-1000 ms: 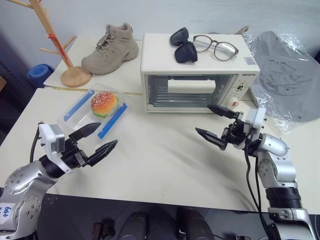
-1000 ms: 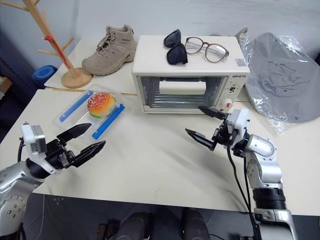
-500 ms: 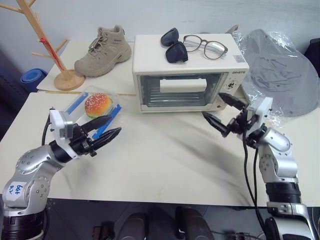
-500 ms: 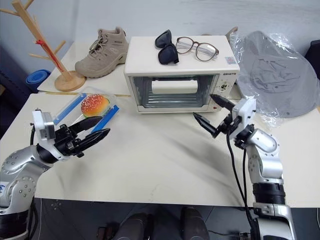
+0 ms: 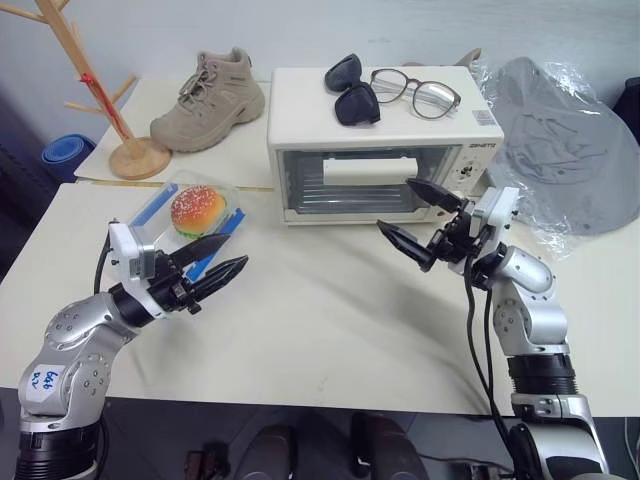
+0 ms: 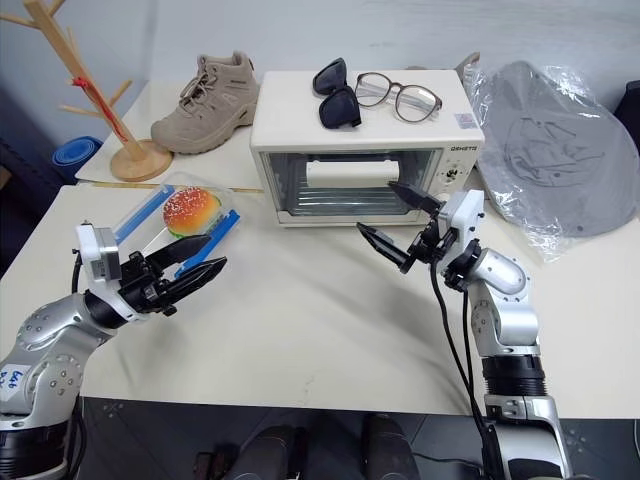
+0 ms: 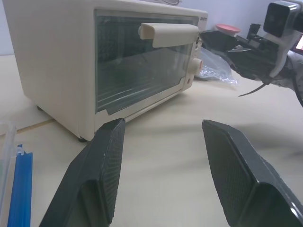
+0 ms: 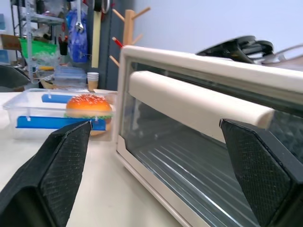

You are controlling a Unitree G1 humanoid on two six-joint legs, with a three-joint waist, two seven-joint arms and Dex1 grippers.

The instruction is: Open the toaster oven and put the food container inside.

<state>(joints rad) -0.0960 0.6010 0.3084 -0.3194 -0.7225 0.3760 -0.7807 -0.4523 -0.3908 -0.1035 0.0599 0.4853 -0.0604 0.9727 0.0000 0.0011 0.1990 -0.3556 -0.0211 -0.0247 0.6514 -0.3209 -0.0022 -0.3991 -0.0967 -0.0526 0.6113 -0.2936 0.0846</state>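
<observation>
The cream toaster oven stands at the back of the table, its glass door shut under the white bar handle. To its left lies the clear food container, blue clips on its sides and a toy hamburger inside. My left gripper hovers just in front of the container, open, fingers partly apart with nothing between them. My right gripper is wide open just in front of the door, near the handle's right end and not touching it. The right wrist view has the handle ahead between the fingers.
Sunglasses and eyeglasses lie on the oven's top. A tan boot and a wooden rack stand at the back left. A grey hat in a plastic bag lies right of the oven.
My left gripper's fingers have narrowed since a second ago. My right gripper has risen and moved left, closer to the oven door handle. The camera has shifted.
</observation>
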